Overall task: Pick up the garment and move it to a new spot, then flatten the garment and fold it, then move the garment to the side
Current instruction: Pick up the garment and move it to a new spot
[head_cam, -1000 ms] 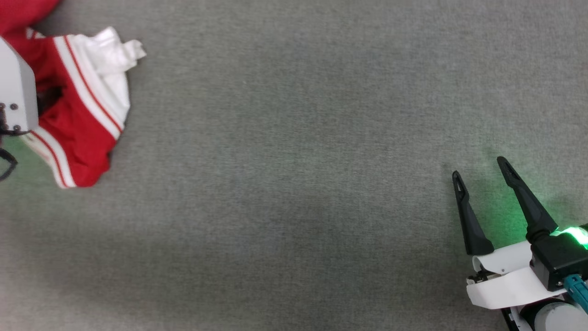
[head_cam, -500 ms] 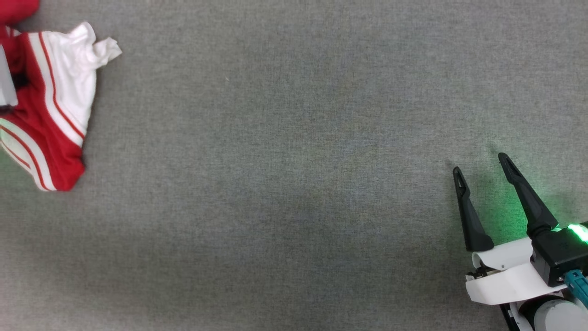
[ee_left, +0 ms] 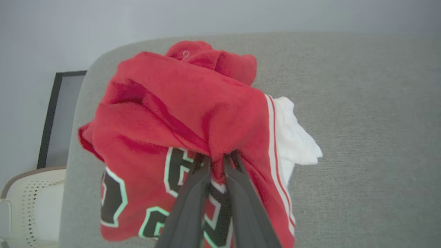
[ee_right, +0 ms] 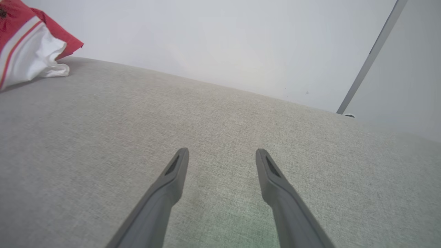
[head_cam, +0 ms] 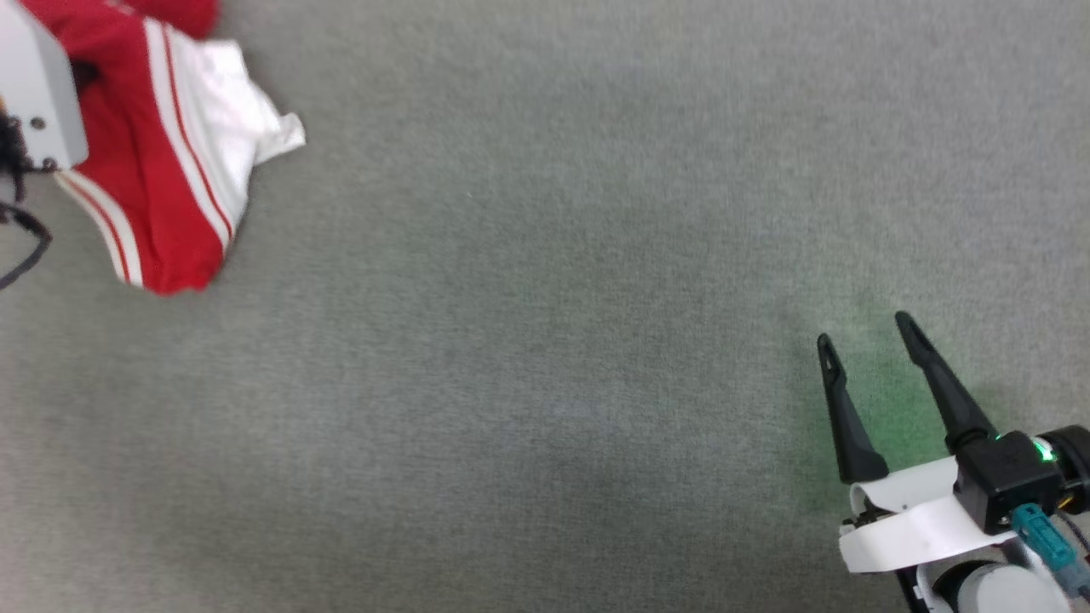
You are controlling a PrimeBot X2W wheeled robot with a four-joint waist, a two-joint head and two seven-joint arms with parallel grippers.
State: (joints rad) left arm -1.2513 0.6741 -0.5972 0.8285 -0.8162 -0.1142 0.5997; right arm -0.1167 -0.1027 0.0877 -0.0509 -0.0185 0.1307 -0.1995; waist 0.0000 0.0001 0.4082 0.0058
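Two dark fingers of the left gripper [ee_left: 217, 159] rise from the bottom middle of the left wrist view, jaws pinched narrow on a gathered fold of the red jersey [ee_left: 172, 113], just above its black lettering. Gripping one bunched fold gathers the whole shirt into a bundle, which suits carrying it to a new spot rather than spreading it. Its white sleeve [ee_left: 293, 141] droops at the right of the bundle and appears to touch the grey fabric desk [ee_left: 361, 137], which runs on to a rounded far edge. In the head view the jersey sits in the upper left corner. The right gripper [head_cam: 863, 330] is at the lower right, jaws wide and holding nothing, well apart from the cloth, probably kept free for the flattening to come.
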